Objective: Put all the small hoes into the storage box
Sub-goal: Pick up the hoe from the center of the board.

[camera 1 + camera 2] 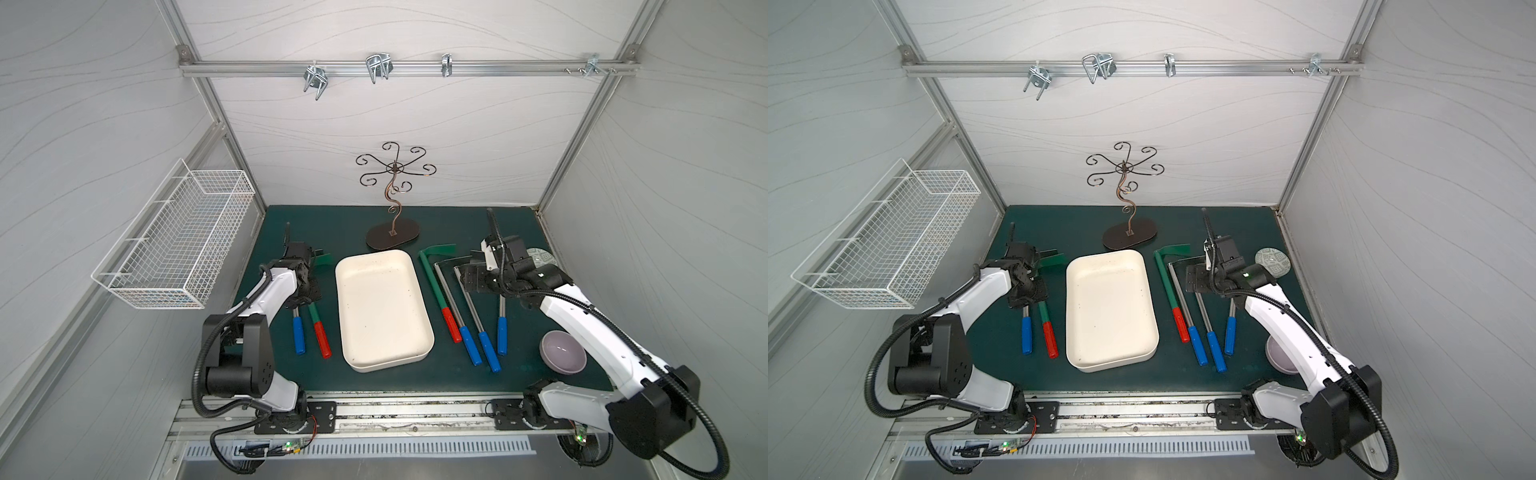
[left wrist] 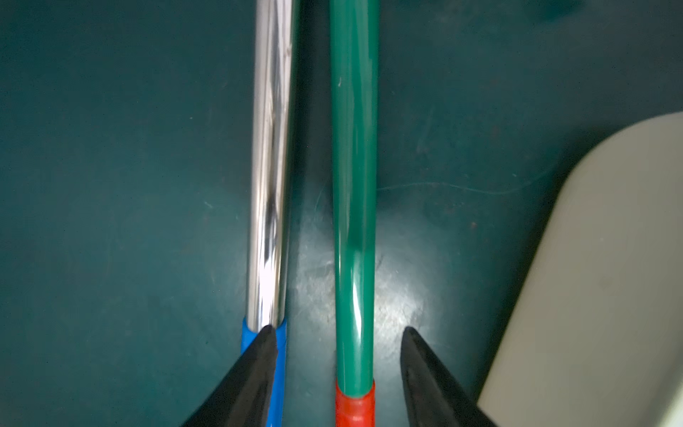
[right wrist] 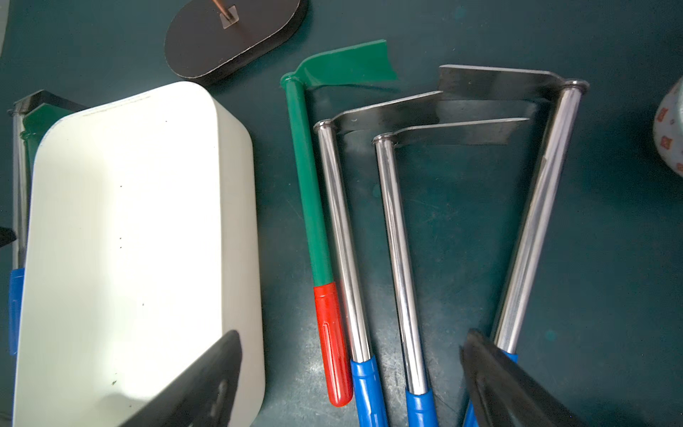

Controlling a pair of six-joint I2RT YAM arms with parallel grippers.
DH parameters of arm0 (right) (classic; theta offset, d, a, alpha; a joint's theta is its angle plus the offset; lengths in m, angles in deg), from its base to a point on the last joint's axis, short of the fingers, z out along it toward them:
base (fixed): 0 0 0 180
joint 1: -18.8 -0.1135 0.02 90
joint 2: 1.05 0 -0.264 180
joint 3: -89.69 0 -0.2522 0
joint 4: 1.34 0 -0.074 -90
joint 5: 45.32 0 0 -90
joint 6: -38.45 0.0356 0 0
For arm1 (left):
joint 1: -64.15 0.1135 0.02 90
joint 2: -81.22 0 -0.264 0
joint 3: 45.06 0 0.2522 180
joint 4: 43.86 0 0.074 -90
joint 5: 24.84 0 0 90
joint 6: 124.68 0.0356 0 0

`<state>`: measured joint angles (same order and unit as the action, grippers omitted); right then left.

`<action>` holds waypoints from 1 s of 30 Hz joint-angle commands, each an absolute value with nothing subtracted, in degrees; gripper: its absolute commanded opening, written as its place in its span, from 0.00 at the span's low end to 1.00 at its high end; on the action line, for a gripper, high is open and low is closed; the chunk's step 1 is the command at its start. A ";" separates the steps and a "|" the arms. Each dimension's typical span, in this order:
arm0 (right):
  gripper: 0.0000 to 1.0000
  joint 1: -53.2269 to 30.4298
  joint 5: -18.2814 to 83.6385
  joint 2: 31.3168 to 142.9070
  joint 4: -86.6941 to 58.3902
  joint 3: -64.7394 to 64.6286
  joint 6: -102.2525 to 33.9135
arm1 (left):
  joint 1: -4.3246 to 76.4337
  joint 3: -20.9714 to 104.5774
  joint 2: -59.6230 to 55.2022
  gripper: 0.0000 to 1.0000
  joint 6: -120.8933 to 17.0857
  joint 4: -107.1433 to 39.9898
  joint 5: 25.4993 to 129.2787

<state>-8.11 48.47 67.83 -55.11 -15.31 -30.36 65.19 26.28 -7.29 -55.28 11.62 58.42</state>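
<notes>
**Small hoe framed by my left end effector, grasp not yet made**

Small hoe (image 2: 354, 185) — green shaft, red grip — lies flat on the dark green counter (image 2: 111, 222), close beside the long wall of the cream storage box (image 1: 384, 307), which holds nothing. In the left wrist view my left end effector (image 2: 338, 332) sits over the hoe near where green shaft meets red grip. Its fingers are spread with the shaft between them, and bare counter shows on the box side. The other fingertip (image 2: 264, 344) overlaps the chrome hoe (image 2: 269, 185) with the blue grip, which lies parallel and close. I cannot tell whether it touches.

My right end effector (image 3: 351, 334) hangs spread wide, holding nothing, above the other hoes (image 3: 399, 240) on the far side of the box.

I judge this to be the grasping step: the hoe is lined up but not pinched or lifted. The next move calls for getting that fingertip into the narrow gap between the two shafts and pinching the green shaft alone. Then I must lift it level and carry it sideways over the low wall — lengthwise, since the box looks about as long as the hoe.
</notes>
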 commanded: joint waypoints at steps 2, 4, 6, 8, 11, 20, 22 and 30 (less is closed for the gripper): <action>0.93 -7.96 45.40 67.92 -56.76 -14.14 -29.96 | 66.00 30.11 -12.26 0.54 -56.66 8.23 59.45; 0.94 -8.00 44.85 67.93 -56.76 -14.08 -29.91 | 66.00 31.40 -14.64 0.53 -56.66 8.19 59.39; 0.94 -8.05 44.68 67.77 -56.76 -14.14 -30.11 | 66.08 32.27 -16.86 0.52 -56.62 7.88 59.13; 0.94 -8.00 44.67 67.48 -56.76 -14.40 -30.18 | 66.13 32.95 -18.87 0.50 -56.57 7.57 58.98; 0.93 -8.13 44.46 67.34 -56.45 -15.01 -30.15 | 66.13 34.15 -21.78 0.47 -56.30 7.44 59.27; 0.94 -8.09 44.41 67.41 -56.58 -14.86 -30.12 | 66.17 35.61 -24.12 0.29 -55.63 8.15 59.66; 0.94 -8.18 44.49 67.26 -56.68 -14.67 -30.16 | 66.13 35.54 -23.80 0.24 -55.34 8.05 59.89; 0.94 -8.36 45.55 65.06 -57.98 -13.67 -30.80 | 66.13 37.15 -18.76 0.00 -53.84 12.53 60.22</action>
